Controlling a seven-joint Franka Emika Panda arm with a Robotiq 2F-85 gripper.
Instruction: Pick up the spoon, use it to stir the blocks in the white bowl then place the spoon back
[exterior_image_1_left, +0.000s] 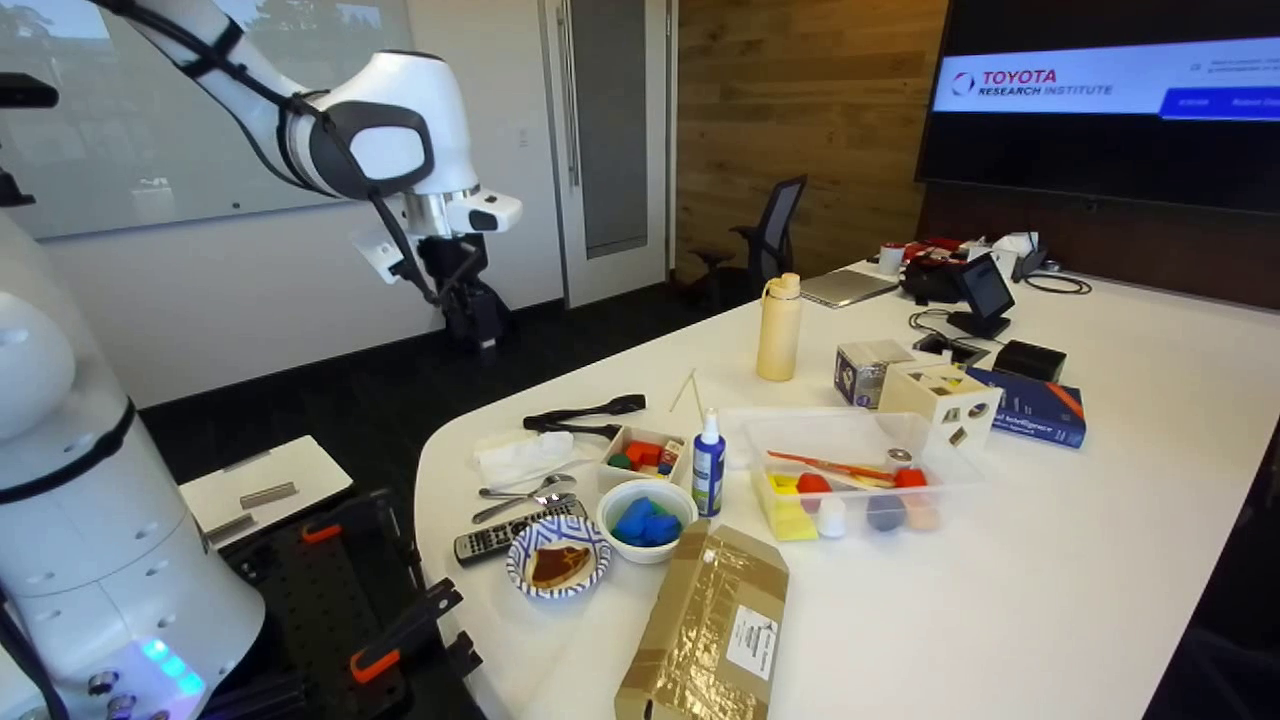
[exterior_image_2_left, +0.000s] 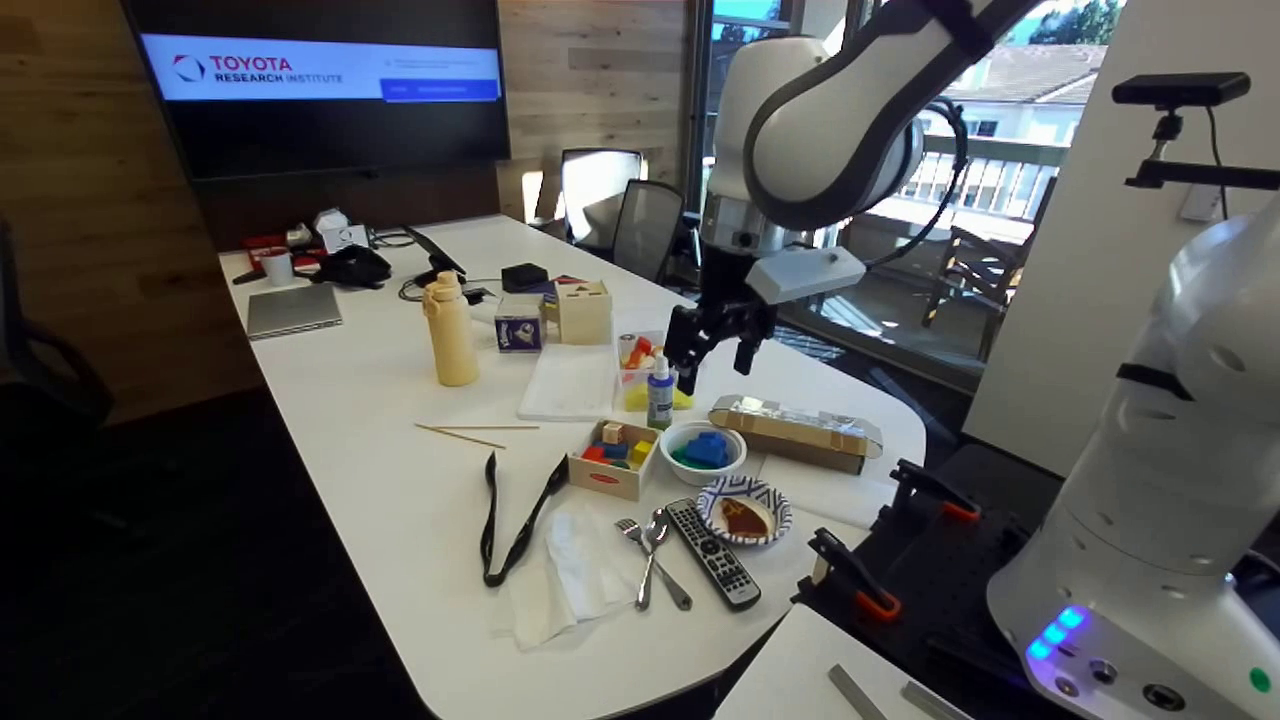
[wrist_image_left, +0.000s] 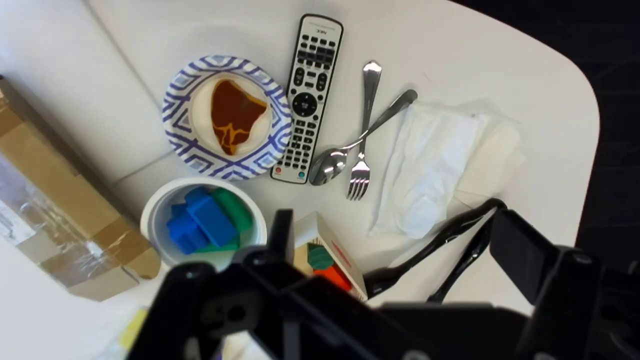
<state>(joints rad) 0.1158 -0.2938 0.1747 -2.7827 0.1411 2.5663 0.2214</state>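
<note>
The spoon (wrist_image_left: 328, 166) lies on the white table with its handle crossed with the fork (wrist_image_left: 360, 177); the spoon also shows in both exterior views (exterior_image_1_left: 555, 483) (exterior_image_2_left: 656, 530). The white bowl (wrist_image_left: 146, 220) stands upright left of the spoon in the wrist view, and in both exterior views (exterior_image_1_left: 645, 556) (exterior_image_2_left: 704, 479). Blue and green blocks (wrist_image_left: 210, 220) lie inside it. My gripper (wrist_image_left: 392, 230) is open and empty, its fingers wide apart, held well above the table. It also shows in both exterior views (exterior_image_1_left: 476, 325) (exterior_image_2_left: 716, 368).
A remote (wrist_image_left: 307, 105) and patterned paper bowl (wrist_image_left: 175, 135) lie beside the spoon. White napkins (wrist_image_left: 430, 165), black tongs (wrist_image_left: 430, 250) and a small wooden box (wrist_image_left: 340, 250) are close by. A cardboard box (exterior_image_1_left: 705, 630), blue spray bottle (exterior_image_1_left: 708, 465) and clear bin (exterior_image_1_left: 850, 490) stand near the bowl.
</note>
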